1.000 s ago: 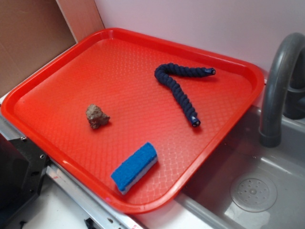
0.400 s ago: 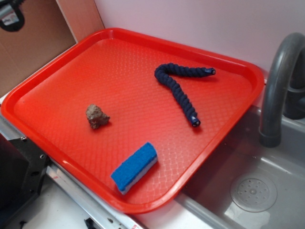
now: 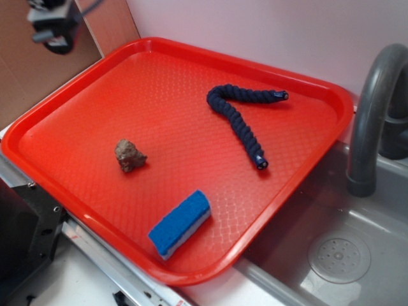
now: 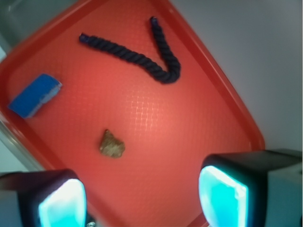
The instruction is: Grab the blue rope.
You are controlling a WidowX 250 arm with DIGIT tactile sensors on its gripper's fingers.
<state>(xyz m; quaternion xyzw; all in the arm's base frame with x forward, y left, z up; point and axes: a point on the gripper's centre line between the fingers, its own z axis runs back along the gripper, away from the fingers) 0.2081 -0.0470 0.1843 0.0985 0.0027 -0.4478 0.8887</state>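
My gripper [image 4: 142, 196] hangs empty, its two pads [image 4: 222, 198] spread wide, high above the left end of the red tray [image 3: 299, 169]; in the exterior view only a blurred bit of my gripper shows at the top left, off beyond the tray's far-left edge. Everything else lies inside the tray. Nearest under me is a small brown rock [image 4: 112, 144], left of tray centre. Toward the tray's front edge lies a blue sponge [image 3: 180, 223], white underside showing; not my target. The blue rope [image 3: 241, 120] lies in the tray's far-right part, bent in a V, one capped end near the back rim, the other pointing toward the sink side, well apart from rock and sponge. Step in hand, as I judge it: approach, nothing grasped yet. Next move calls for crossing the tray over the rock, lining my pads across one straight leg of the rope, descending, then closing.
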